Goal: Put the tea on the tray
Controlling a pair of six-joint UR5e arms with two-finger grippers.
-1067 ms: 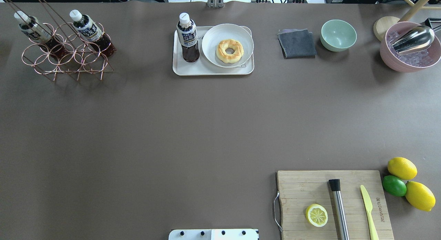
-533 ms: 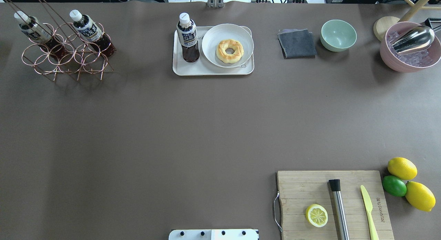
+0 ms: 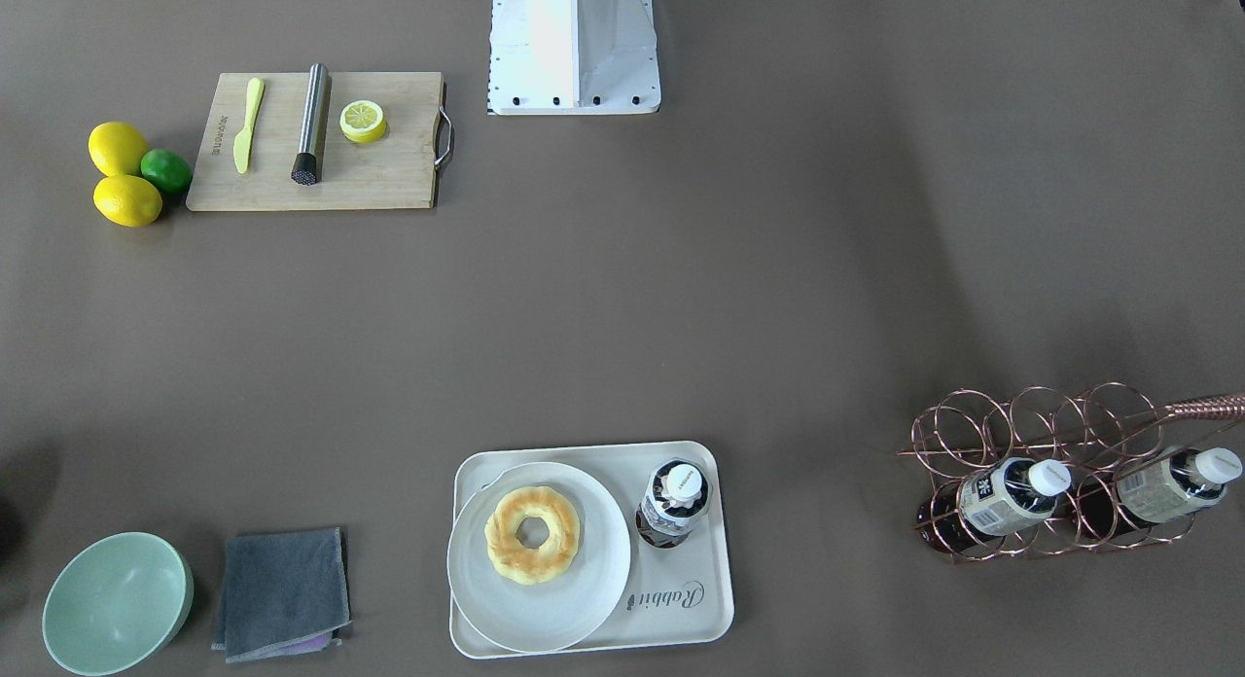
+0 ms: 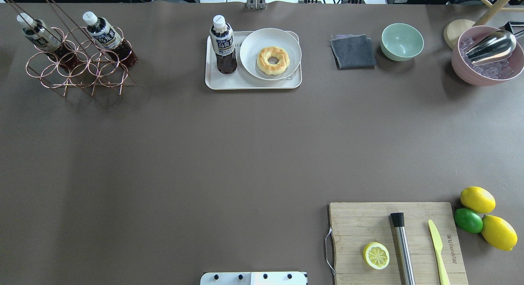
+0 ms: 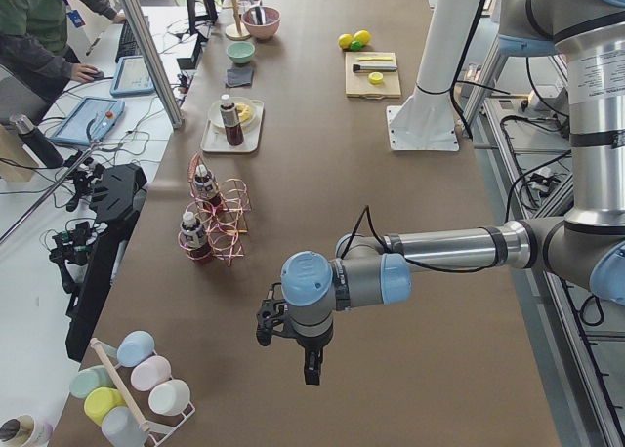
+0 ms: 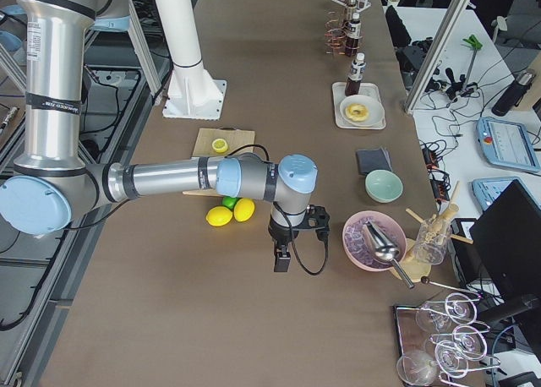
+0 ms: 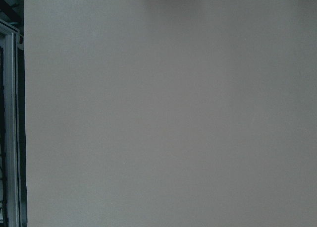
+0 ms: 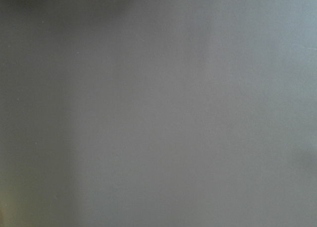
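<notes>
Nearest, on matte brown tabletop (image 4: 204, 154): grained wooden cutting board (image 4: 360, 223), rectangular. Over the tabletop's two ends, left hand (image 5: 309, 367) and right hand (image 6: 281, 258) pointing down, seen side-on only; fingers apart or together, cannot tell. Farthest: tea (image 4: 223, 45), clear bottle, dark reddish-brown liquid, white cap, beige-and-black label, upright on smooth cream tray (image 4: 254, 83), just beside round white plate (image 4: 249, 51).

Nothing appears to have moved, tea (image 4: 223, 45) included.

The tea bottle (image 4: 223, 47), dark liquid and white cap, stood upright on the cream tray (image 4: 245, 83), just beside the round plate (image 4: 254, 47) that lay on the same tray.
</notes>
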